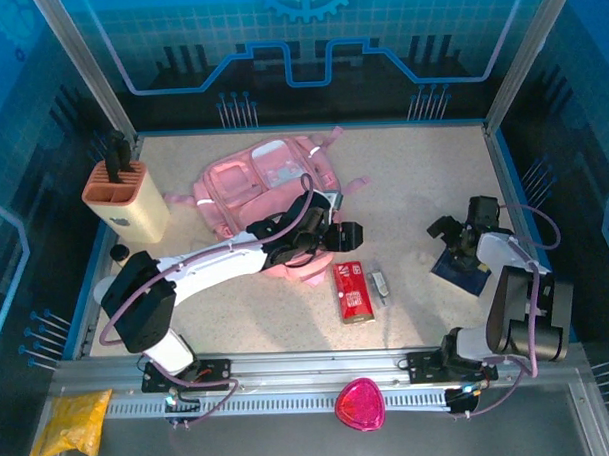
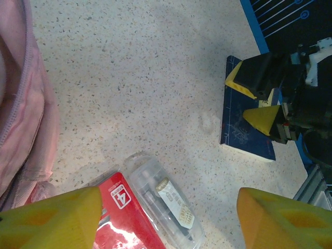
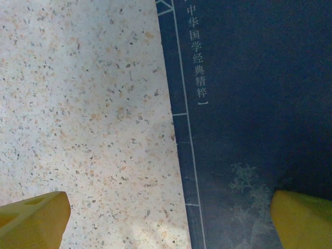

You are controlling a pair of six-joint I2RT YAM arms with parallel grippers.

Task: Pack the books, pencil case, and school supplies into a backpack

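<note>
Status: packing is judged far from complete; three of the task's items are logged on the table (image 1: 413, 174), outside the bag.

- The pink backpack (image 1: 263, 179) is found lying flat at the far left-centre of the table. Its contents cannot be told, so no item is counted as packed.
- The red pencil case (image 1: 353, 291) is seen on the table, near the front edge, just right of the backpack's lower corner.
- The grey-white piece (image 1: 379, 282), in what looks like a clear sleeve, is noted just beside the case on its right, touching or nearly so.
- The navy book (image 1: 461, 268) is seen flat on the table, well to the right, apart from the backpack.

Grippers:
- The left gripper (image 2: 166, 220) is held above the pencil case and the grey-white piece, fingers well apart, nothing clamped.
- The right gripper (image 2: 251, 98) is poised low over the navy book's left edge, fingers spread wide, one over bare table, one over the cover; the book is not gripped.

Left to do, by judgement: case, small piece and navy book are all to be lifted and put into the backpack.
</note>
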